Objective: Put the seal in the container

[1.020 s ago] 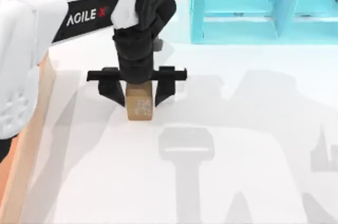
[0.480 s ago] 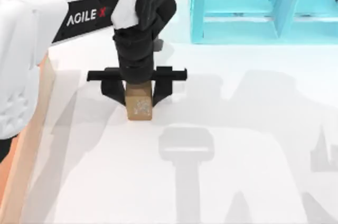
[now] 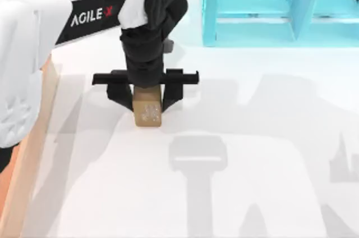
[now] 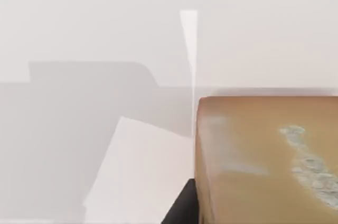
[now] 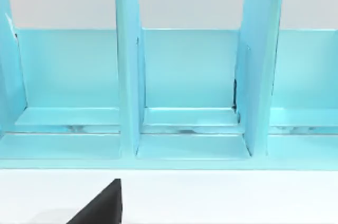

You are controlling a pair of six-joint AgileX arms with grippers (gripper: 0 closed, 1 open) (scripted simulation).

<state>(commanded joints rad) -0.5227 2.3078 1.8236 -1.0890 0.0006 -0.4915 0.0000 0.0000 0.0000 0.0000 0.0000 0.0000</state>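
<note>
left gripper (image 3: 146,93) seemingly clamps the seal (image 3: 148,114), right of the container (image 3: 28,154).

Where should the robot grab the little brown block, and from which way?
Grab the seal by its two flat side faces, coming straight down from above. It is narrow and stands upright on the white table, so it fits between the fingers. The left hand sits over it exactly that way.

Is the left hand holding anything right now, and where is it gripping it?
Yes: the left hand has closed on the seal, its fingers pinching the block's two opposite sides near its top.
</note>
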